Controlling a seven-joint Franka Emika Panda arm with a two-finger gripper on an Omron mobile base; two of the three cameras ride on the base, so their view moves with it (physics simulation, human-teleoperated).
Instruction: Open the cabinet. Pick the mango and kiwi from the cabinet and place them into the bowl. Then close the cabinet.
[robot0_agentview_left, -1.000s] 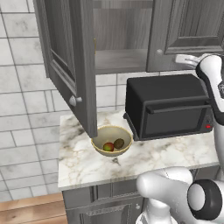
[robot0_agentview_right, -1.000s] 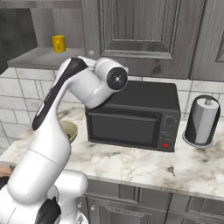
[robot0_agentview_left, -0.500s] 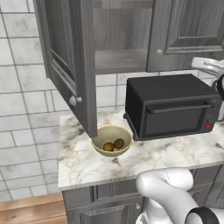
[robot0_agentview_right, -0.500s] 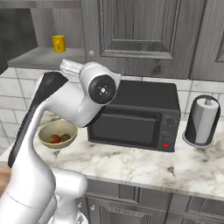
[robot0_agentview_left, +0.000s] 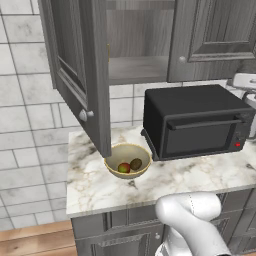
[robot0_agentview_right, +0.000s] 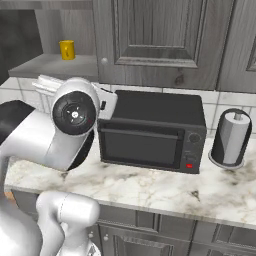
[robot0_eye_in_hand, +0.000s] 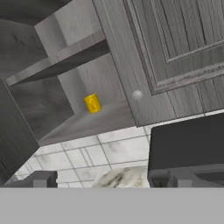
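Note:
The cabinet (robot0_agentview_left: 215, 35) hangs above the counter with its left door (robot0_agentview_left: 75, 65) swung wide open and its right door shut. On the counter under the open door stands the tan bowl (robot0_agentview_left: 114, 159), and in it lie the mango (robot0_agentview_left: 123, 168) and the kiwi (robot0_agentview_left: 136, 163) side by side. My gripper (robot0_eye_in_hand: 109, 181) is up near the toaster oven's top, open and empty, and looks at the open shelf (robot0_eye_in_hand: 87, 124) and the shut door's knob (robot0_eye_in_hand: 137, 95). My hand (robot0_agentview_left: 244, 84) shows at the right edge of the left base view.
A black toaster oven (robot0_agentview_left: 195, 120) stands right of the bowl. A small yellow cup (robot0_agentview_right: 67, 49) sits on the cabinet shelf. A paper towel roll (robot0_agentview_right: 231, 140) stands at the counter's right. My elbow (robot0_agentview_right: 75, 112) covers the bowl's side of the counter in the right base view.
My arm has swung down and across, so the elbow now hides the bowl in the right base view. The hand has slid toward the right edge of the left base view.

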